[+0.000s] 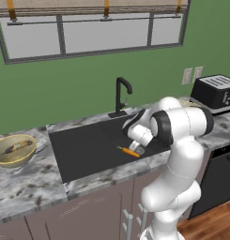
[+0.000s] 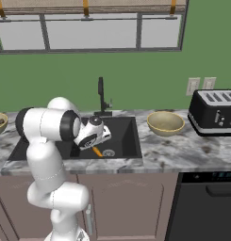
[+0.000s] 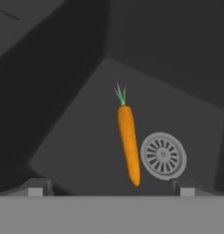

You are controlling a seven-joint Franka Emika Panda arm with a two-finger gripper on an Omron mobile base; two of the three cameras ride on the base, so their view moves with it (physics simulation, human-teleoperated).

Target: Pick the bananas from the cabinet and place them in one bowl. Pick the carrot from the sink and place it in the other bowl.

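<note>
You see an orange carrot (image 3: 128,144) with green top in the matte black sink (image 1: 83,145), silver drain (image 3: 162,156), tan-yellow bowl (image 2: 165,123), grey-veined marble counter (image 2: 192,153).

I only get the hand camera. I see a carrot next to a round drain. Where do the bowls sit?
Observer: One bowl sits on the counter to the right of the sink, beside a black toaster.
Operator: Is anything in it?
Observer: No, it looks empty.
Operator: And the other bowl?
Observer: The second bowl sits on the counter left of the sink, with something already inside.
Operator: Is the robot's hand near the carrot?
Observer: Yes, the gripper hangs open low in the sink, just above the carrot.
</note>
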